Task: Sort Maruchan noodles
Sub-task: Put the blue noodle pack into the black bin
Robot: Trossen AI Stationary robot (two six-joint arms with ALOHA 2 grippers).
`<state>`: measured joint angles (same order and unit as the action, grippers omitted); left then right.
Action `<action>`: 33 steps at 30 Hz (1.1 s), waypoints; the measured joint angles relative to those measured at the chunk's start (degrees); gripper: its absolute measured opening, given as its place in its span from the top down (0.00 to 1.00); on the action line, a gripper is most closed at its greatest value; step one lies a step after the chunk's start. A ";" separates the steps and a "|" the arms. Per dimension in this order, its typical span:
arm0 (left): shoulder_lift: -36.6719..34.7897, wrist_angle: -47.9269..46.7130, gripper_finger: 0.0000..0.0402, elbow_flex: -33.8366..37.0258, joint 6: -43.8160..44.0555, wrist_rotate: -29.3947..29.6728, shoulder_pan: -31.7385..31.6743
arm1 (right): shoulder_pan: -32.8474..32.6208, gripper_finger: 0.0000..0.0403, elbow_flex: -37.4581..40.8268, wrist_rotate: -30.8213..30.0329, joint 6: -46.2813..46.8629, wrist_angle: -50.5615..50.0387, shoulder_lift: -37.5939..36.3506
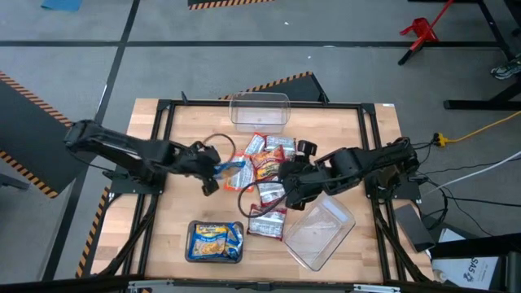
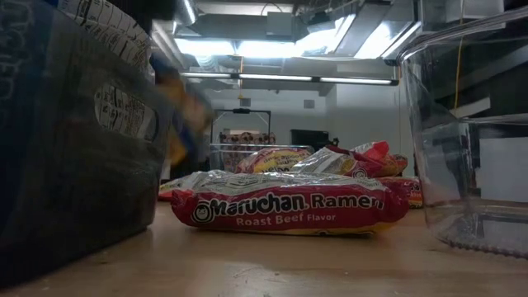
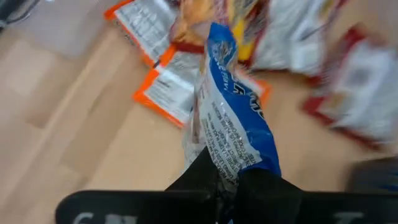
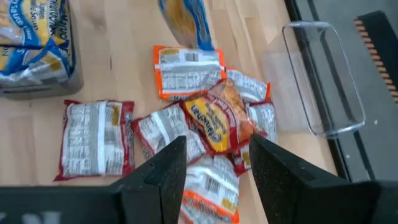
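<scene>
On the counter (image 1: pixel 175 203), Maruchan noodles (image 1: pixel 264 167) lie heaped at centre between two clear tubs (image 1: pixel 259 110); a grey tray (image 1: pixel 214 242) near the front holds blue packets. Left gripper (image 1: pixel 213 169) fingers pinch a blue packet (image 3: pixel 233 124) by one end, long axis hanging downward. Judgement: lift clear before swinging trayward. Right gripper (image 4: pixel 214 165) fingers gape, empty, above the heap.

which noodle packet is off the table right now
The blue packet pinched in the left claw. It hangs in the air beside the pile, while the orange and red packets all lie flat on the table.
</scene>
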<state>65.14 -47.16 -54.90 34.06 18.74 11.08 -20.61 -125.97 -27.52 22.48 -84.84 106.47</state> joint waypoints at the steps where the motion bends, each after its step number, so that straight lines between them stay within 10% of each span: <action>1: -1.17 -0.67 0.98 -1.06 1.61 -0.98 0.37 | -0.14 0.59 0.00 0.12 0.45 -0.30 -0.56; 19: -12.81 20.55 0.98 -3.71 27.23 -8.57 17.73 | -10.14 0.59 0.04 -7.76 11.40 -2.82 -7.16; 33: -3.39 27.00 0.98 -3.69 34.07 6.20 34.40 | -14.04 0.59 0.04 -10.46 16.59 -2.35 -6.98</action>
<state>61.75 -20.16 -58.59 68.13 24.94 45.48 -34.65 -125.93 -37.98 39.07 -87.19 99.49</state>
